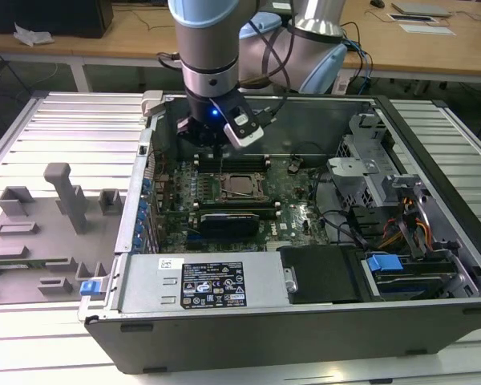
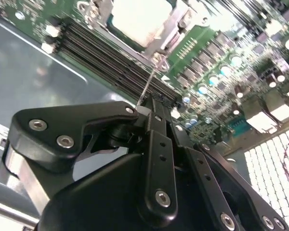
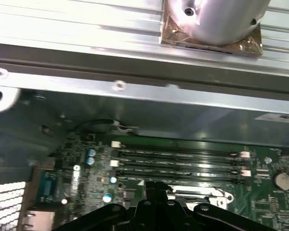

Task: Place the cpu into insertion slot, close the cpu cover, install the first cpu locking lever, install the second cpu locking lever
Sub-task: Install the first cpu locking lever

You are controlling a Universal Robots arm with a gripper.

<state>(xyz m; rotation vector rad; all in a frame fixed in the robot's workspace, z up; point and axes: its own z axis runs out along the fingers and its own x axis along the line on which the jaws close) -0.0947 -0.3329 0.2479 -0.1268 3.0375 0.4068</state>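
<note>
The black end effector (image 2: 149, 107) was clamped on a thin silver wire locking lever (image 2: 150, 83) beside the pale silvery square cpu (image 2: 137, 19) on the green motherboard (image 2: 221, 48).

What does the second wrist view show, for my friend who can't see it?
Black robot jaws, closed together, pinch a thin silver wire lever that leads to the pale silvery square chip in its grey metal frame. Around it lies the green motherboard with long dark memory slots.
</note>
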